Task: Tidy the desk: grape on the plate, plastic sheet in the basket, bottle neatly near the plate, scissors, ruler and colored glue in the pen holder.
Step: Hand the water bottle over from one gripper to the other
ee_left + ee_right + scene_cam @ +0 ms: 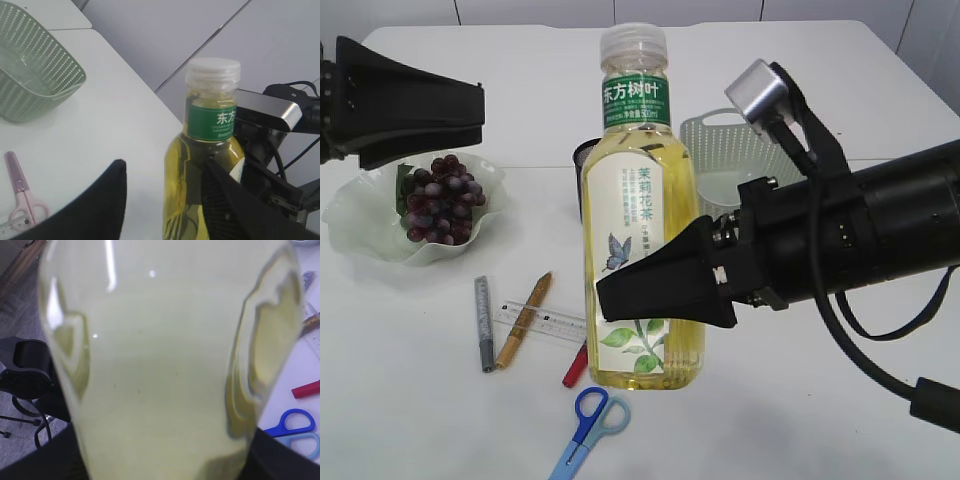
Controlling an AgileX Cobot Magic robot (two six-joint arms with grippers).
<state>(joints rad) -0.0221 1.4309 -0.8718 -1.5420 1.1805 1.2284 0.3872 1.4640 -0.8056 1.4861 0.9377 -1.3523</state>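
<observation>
A yellow tea bottle (638, 200) with a green label stands upright in the middle. My right gripper (630, 285) is shut on its lower body, and the bottle (160, 355) fills the right wrist view. The grape (440, 200) lies on the wavy white plate (360, 225). My left gripper (482, 112) hangs open and empty above the plate. Blue scissors (590, 420), a clear ruler (555, 322) and grey (483, 322), gold (525, 320) and red (575, 365) glue pens lie on the table. The dark pen holder (584, 160) peeks out behind the bottle. I cannot make out the plastic sheet.
The green basket (730, 150) stands at the back right, partly behind the right arm. The left wrist view shows the basket (35, 80), pink-handled scissors (20, 192) and the bottle (210, 150) beyond the fingers. Table edges run along the back and right.
</observation>
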